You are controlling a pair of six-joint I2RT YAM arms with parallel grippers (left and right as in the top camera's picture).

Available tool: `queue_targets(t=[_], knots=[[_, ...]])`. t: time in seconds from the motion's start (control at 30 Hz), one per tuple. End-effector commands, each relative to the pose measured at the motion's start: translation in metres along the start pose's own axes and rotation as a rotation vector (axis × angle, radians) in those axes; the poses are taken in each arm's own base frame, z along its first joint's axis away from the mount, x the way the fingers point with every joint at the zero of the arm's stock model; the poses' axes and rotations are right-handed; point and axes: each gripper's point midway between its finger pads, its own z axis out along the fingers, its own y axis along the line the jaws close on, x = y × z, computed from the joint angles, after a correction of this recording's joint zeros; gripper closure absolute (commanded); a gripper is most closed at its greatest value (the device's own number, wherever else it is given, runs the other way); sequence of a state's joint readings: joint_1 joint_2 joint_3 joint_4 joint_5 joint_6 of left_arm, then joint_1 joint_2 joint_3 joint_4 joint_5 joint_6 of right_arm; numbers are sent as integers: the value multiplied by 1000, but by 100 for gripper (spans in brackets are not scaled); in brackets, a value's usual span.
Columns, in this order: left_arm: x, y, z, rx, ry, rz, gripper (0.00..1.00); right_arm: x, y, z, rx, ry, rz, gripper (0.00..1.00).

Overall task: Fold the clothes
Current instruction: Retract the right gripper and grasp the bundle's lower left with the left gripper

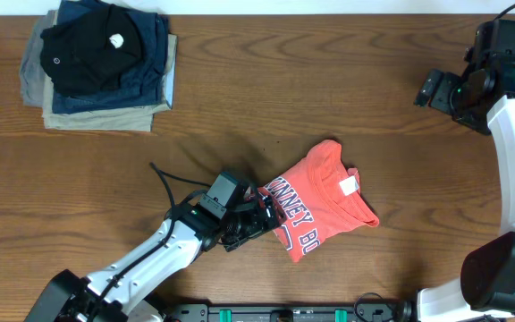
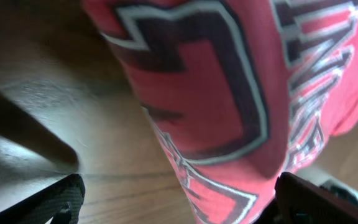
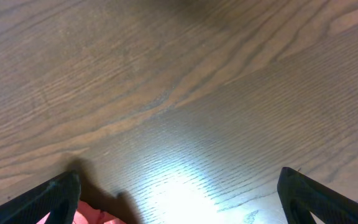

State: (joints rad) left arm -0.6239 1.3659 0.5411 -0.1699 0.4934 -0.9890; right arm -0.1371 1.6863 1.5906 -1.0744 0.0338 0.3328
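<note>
left gripper — wide, at T-shirt; right gripper — wide, over table

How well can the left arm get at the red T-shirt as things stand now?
Probably yes, easily: the left fingers sit open right at the edge of the T-shirt, with nothing visible in the way.

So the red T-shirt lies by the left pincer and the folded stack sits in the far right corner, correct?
No. The folded stack sits in the far left corner, as the overhead view shows; the red T-shirt does lie by the left pincer.
</note>
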Motion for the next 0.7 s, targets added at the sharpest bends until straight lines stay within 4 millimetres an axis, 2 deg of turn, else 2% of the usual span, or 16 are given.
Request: queue_targets(t=[0.0,0.2,0.43,0.47,0.53,0.67], knots=[[-6,5,7,-25,-30,-64,2,-4,0,-4,-5,-14,13,1],[-7,-6,30,11,-22,-60,2,-4,0,-4,-4,-14,13,1],[-6,0,47,-5,-6,-121,2,-3,1,-4,-6,-13,11,1],[-6,2,48,-10,-5,-123,5,-3,1,-4,-5,-14,11,1],[-7,3,49,-16,-15,-122,22,-3,1,-4,-5,-14,11,1],[-20,9,47,-43,-82,-89,66,-3,1,-4,-5,-14,11,1]])
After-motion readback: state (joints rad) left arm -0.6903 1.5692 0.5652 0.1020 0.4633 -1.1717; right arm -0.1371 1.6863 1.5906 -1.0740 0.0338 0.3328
